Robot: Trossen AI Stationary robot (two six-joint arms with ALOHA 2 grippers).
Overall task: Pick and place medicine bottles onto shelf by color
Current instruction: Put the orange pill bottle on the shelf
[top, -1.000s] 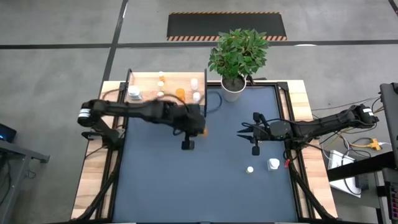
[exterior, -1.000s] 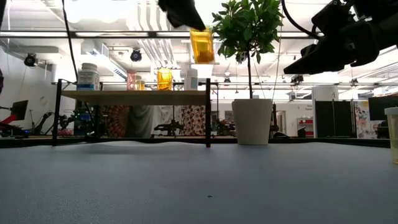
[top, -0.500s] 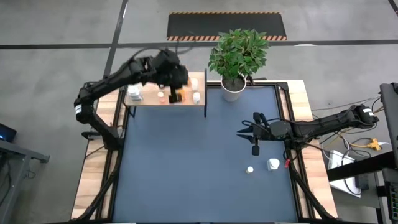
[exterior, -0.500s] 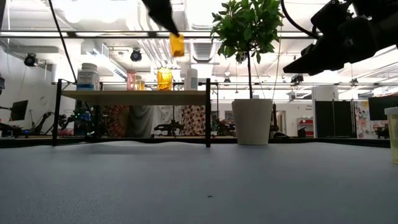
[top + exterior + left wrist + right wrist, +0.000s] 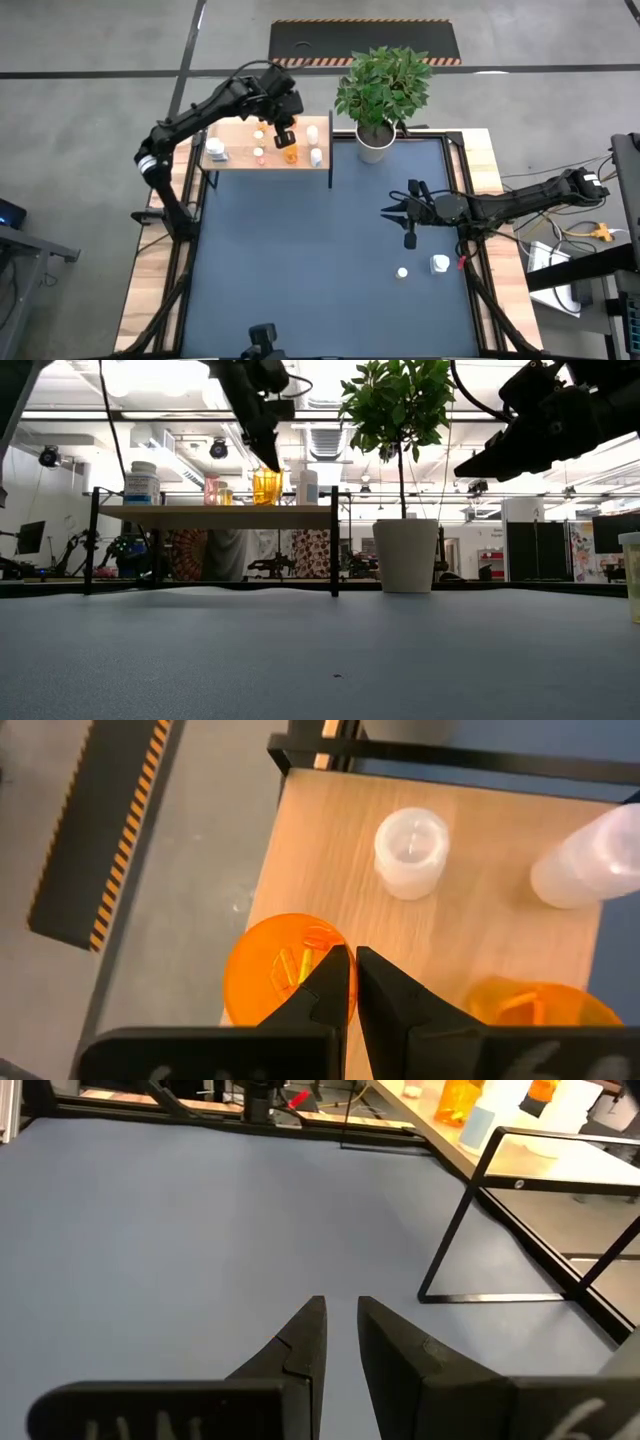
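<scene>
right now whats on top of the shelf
On the shelf: a white bottle at one end, small pale bottles, orange bottles and a white one. The left gripper hovers shut above, covering part of the board.

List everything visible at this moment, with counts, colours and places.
shelf: one, light wood with black frame, table's far left corner
held orange bottle: one, orange, on shelf
second orange bottle: one, orange, beside it
pale bottles: about five, white or pale-capped, on shelf
loose bottles: two, white, on table's right side
plant: one, green, white pot, beside shelf
table: one, dark blue
left tool: shut on held orange bottle's rim
right tool: slightly open, empty, over table's right half
</scene>
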